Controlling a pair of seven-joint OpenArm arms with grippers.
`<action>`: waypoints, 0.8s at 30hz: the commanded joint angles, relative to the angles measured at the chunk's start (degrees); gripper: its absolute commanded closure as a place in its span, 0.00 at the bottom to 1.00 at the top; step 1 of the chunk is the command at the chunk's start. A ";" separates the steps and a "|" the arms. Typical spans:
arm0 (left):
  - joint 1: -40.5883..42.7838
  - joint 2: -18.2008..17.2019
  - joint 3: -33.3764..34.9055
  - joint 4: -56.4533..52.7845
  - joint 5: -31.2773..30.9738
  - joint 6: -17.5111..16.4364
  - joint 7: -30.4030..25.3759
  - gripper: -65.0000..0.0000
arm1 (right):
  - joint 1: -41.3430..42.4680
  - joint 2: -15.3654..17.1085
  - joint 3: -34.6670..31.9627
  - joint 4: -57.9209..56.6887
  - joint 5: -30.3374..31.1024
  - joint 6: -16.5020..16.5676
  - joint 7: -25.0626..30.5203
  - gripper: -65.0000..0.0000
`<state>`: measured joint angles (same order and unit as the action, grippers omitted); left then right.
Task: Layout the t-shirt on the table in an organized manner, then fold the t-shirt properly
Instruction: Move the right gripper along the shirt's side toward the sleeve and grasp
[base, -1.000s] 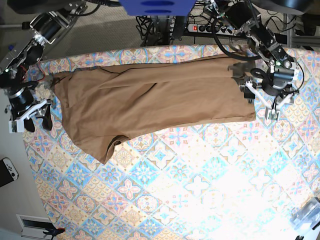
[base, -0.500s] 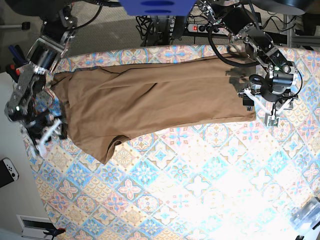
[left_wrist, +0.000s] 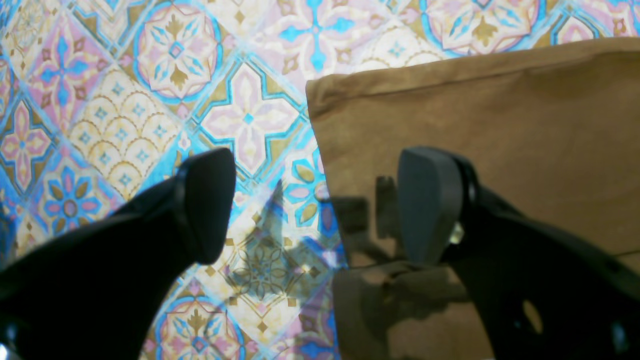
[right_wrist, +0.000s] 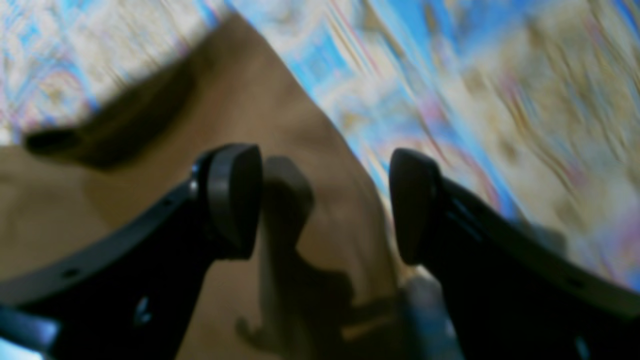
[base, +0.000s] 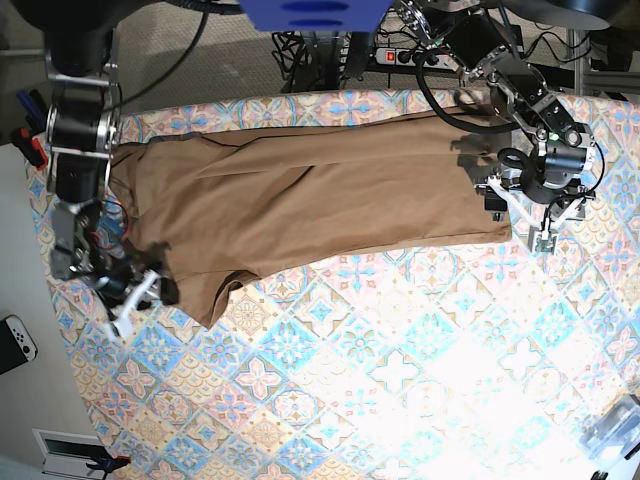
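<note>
The brown t-shirt (base: 300, 200) lies spread lengthwise across the far half of the patterned table (base: 400, 380), one sleeve pointing toward the near left. My left gripper (base: 525, 215) hovers open over the shirt's right-hand corner. In the left wrist view the left gripper (left_wrist: 317, 205) straddles the t-shirt (left_wrist: 475, 125) edge, one finger over cloth and the other over the table (left_wrist: 125, 100). My right gripper (base: 140, 298) is at the shirt's lower left, by the sleeve. The blurred right wrist view shows the right gripper (right_wrist: 325, 202) open over the t-shirt (right_wrist: 240, 100) edge, holding nothing.
A power strip (base: 400, 55) and cables sit behind the table's far edge. A white game controller (base: 15, 340) lies off the table at left. A clear plastic object (base: 615, 425) sits at the near right corner. The table's left edge runs close to my right gripper.
My right arm has swung down along the shirt's left side, from the upper left edge to the sleeve at lower left. The left arm has barely shifted. The shirt lies as before.
</note>
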<state>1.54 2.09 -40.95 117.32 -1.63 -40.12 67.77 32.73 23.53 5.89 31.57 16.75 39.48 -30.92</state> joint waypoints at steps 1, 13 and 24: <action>-0.71 -0.20 0.11 0.88 -0.70 0.12 -1.00 0.25 | 1.95 0.95 -1.10 -1.46 0.79 0.30 2.04 0.41; -0.71 -0.11 0.11 0.88 -0.70 0.12 -1.00 0.25 | 3.09 0.87 -17.71 -9.02 0.79 0.30 7.05 0.41; -0.35 -0.29 0.11 0.88 -0.70 0.12 -1.00 0.25 | 3.01 0.87 -29.41 -9.02 0.79 0.21 6.61 0.92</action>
<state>1.76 2.20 -40.95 117.32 -1.67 -40.12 67.75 36.38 24.73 -22.74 22.94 20.84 38.00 -17.89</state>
